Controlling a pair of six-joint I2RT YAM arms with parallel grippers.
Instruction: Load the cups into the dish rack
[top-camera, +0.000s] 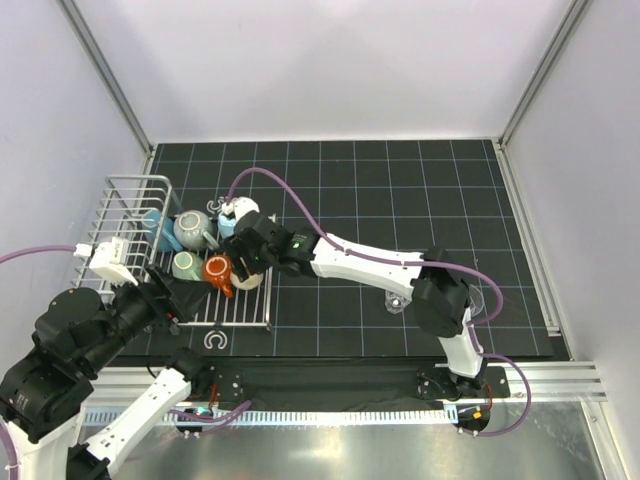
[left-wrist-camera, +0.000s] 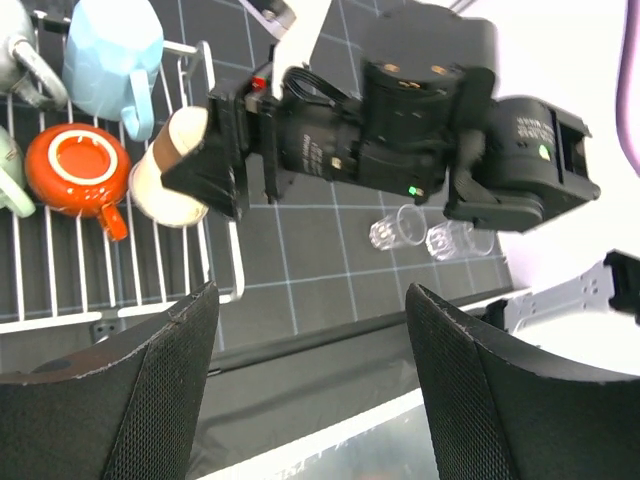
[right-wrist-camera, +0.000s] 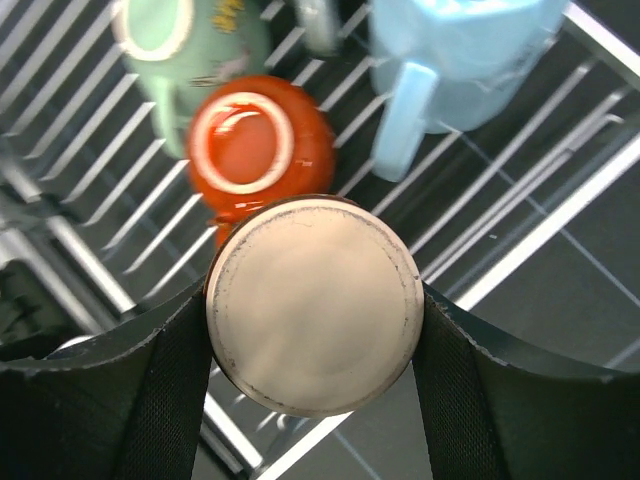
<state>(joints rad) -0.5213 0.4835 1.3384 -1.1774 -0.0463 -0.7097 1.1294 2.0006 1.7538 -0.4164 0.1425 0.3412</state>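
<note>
The cream cup sits clamped between my right jaws, one pad pressed on either side, its flat base turned up toward my wrist. It hangs over the flat slatted part of the dish rack, near the right-hand edge, just beside the orange cup. I cannot tell whether it touches the wires yet. Beyond the orange one, the mint green cup, the light blue mug and a grey mug lie in the rack.

So I judge this to be the placing step for this cup. The next move calls for a short, straight lowering onto a free run of slats, clear of the orange cup's handle, then parting the right jaws and lifting away without tipping it.

My left jaws stand wide apart with nothing between them, hovering off the rack's near side. Two clear cups wait on the counter, well apart from the rack, so loading is unfinished.

As for writing: the mint green cup carries a yellow print, too blurred to read. White open-ring marks are printed on the counter. I see no brand name.
</note>
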